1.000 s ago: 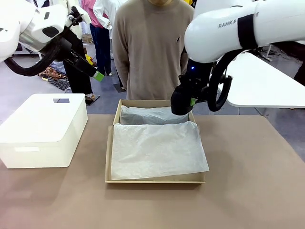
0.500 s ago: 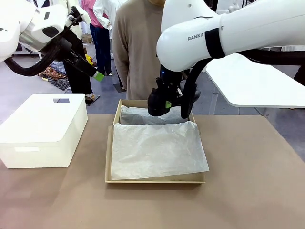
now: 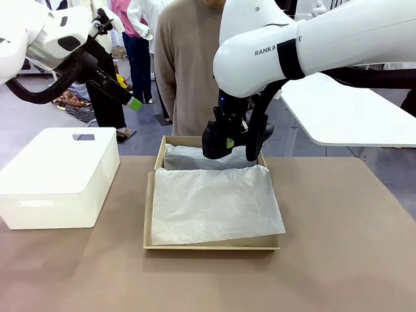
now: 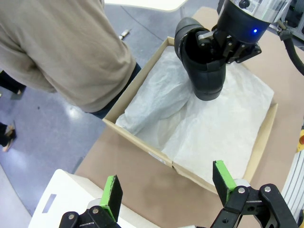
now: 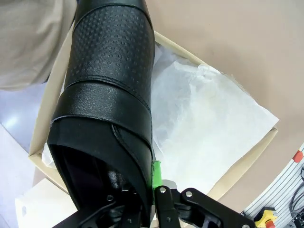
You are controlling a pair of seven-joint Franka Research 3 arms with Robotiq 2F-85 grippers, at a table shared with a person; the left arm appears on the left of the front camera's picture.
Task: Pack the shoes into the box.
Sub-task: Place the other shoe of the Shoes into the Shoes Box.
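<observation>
the right gripper (image 3: 229, 140) is clamped on the rim of 1 black textured shoe (image 4: 202, 66), 1 green pad (image 5: 155, 173) pressed against the outside of the shoe's wall and the other finger inside the opening. the shoe is held about level with its opening at the gripper, over the far end of the tan cardboard box (image 3: 148, 214), the end nearest the person (image 3: 201, 71). below it lies crumpled white tissue paper (image 3: 214, 201), which lines the whole box; whether the shoe touches the paper cannot be told. the left gripper (image 4: 166, 187) is held high at the left, fingers spread wide with nothing between them, above the white plastic bin (image 3: 58, 175) and well apart from the box. box and bin sit on the brown table (image 3: 338, 260).
</observation>
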